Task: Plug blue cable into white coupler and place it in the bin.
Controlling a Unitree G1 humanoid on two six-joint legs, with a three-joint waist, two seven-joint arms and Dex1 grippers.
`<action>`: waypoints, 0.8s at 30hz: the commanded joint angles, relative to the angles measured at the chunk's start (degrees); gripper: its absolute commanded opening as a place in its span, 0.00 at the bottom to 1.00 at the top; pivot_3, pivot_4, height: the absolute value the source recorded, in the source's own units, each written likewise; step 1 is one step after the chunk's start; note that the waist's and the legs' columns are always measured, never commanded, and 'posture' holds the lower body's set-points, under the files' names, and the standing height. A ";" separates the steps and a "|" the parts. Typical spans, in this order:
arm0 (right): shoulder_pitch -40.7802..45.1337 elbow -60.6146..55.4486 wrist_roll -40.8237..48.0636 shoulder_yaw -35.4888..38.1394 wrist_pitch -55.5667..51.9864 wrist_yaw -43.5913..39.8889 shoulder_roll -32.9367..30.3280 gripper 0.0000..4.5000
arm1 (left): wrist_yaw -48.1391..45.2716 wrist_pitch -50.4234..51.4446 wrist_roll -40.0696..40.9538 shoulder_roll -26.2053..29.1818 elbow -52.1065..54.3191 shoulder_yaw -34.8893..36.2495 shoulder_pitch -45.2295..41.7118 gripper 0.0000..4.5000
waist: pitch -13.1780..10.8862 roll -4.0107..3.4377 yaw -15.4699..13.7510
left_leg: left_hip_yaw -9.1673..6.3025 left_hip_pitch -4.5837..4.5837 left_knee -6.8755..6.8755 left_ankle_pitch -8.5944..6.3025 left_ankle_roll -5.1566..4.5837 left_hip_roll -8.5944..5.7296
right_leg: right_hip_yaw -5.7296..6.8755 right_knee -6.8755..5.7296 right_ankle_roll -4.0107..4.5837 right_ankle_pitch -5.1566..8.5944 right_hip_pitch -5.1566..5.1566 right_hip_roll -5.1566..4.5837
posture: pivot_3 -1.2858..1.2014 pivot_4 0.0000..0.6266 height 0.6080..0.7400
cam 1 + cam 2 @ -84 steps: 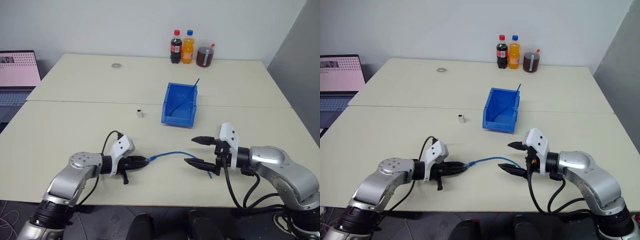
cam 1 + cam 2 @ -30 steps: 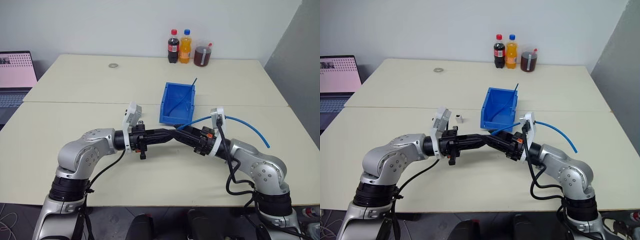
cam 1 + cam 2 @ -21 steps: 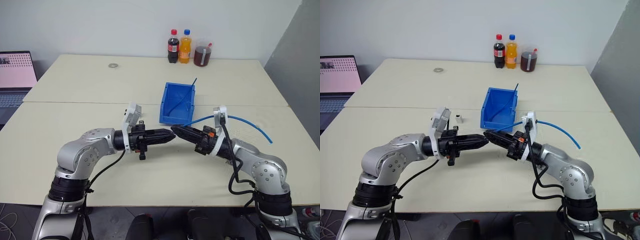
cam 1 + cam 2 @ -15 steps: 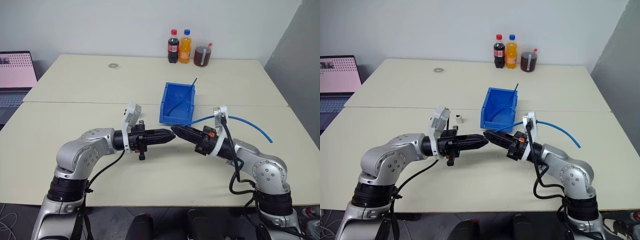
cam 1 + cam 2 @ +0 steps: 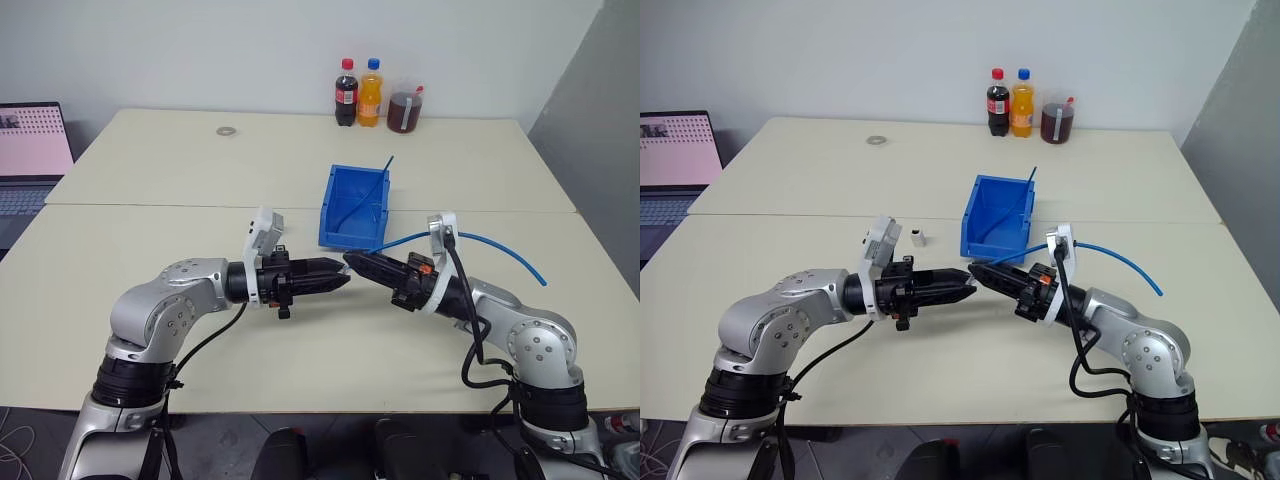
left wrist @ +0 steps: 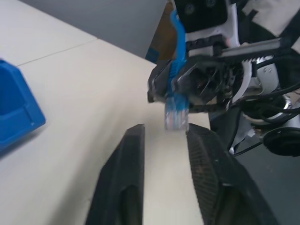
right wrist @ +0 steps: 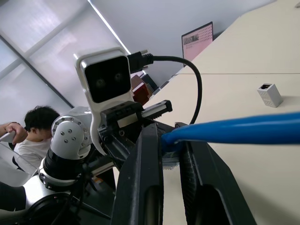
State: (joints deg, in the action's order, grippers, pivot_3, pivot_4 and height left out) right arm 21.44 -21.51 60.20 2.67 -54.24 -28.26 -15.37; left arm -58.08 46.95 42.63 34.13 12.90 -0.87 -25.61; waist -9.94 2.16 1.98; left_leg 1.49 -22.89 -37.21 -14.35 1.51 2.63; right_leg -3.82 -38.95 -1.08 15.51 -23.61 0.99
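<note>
cable handed over to your right gripper, coupler not yet touched

a second ago your left gripper was shut with its tip against the right one; now its two black fingers have parted and nothing sits between them. the clear plug of the blue cable hangs just past those fingertips, no longer in their grip. your right gripper has closed over the same second and now pinches the cable just behind the plug, with the rest of the cable arching back over that forearm and off to the right. neither hand has travelled; both are raised above the table, tips nearly meeting.

so the hand-over looks complete, and your left hand is free. the white coupler stands alone on the table, beyond the left arm and just left of the bin, well apart from both grippers. a second, darker thin cable already leans inside the bin; leave it alone.

the likely next job is fetching the coupler with the free left hand, then bringing its socket to the plug. the plug is not yet seated and nothing of this pair is in the bin, so most of the task remains
</note>
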 commanded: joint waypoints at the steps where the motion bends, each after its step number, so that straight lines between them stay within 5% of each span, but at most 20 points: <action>1: 0.96 -0.87 0.62 0.72 1.44 -0.77 -0.31 0.04 | -0.23 -0.89 -0.44 1.50 2.72 0.12 0.56 0.52 | 0.00 0.00 -0.02 | 0.00 0.00 0.00 0.00 0.00 0.00 | 0.00 0.01 0.00 0.00 0.00 0.00 | 0.52 0.24 1.00; 8: 0.87 -0.09 -2.91 -0.25 3.44 -2.01 -1.59 0.04 | 3.62 0.10 -0.34 4.12 5.34 4.42 5.41 0.82 | -0.01 -0.01 0.04 | 0.04 -0.01 0.06 0.00 0.00 0.02 | -0.05 0.02 0.00 0.00 -0.05 -0.01 | 0.52 0.24 1.00; 12: -1.03 -0.89 -7.47 -2.38 5.25 -4.55 -5.07 0.04 | 14.79 -4.87 -10.52 3.44 5.74 4.53 10.62 1.00 | -0.01 -0.02 0.01 | 0.05 -0.02 0.06 0.00 0.00 0.02 | -0.06 0.02 0.00 0.00 -0.08 -0.03 | 0.52 0.24 1.00; 17: -4.00 -1.72 -9.47 -2.69 6.72 -5.91 -7.01 0.04 | 35.29 -7.06 -22.28 -4.14 4.47 5.16 12.27 1.00 | -0.03 0.03 -0.29 | 0.08 -0.07 0.09 0.00 0.00 -0.01 | -0.09 0.05 0.00 0.00 -0.11 -0.13 | 0.52 0.24 1.00; 24: -4.56 -1.55 -10.47 -2.35 7.75 -5.64 -6.94 0.04 | 49.34 -5.24 -30.85 -12.82 -2.00 3.61 6.84 1.00 | -0.02 0.07 -0.31 | 0.06 -0.05 0.06 0.00 0.00 -0.02 | -0.07 0.03 -0.04 -0.03 -0.08 -0.10 | 0.52 0.24 1.00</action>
State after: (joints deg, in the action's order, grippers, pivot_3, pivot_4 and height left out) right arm 16.43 -21.26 49.54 -0.77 -47.79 -33.67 -22.41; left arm -11.70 41.45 14.01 21.80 11.62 2.94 -16.36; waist -9.96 2.23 1.67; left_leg 1.53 -22.95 -37.16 -14.35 1.51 2.61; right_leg -3.87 -38.92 -1.13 15.48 -23.68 0.92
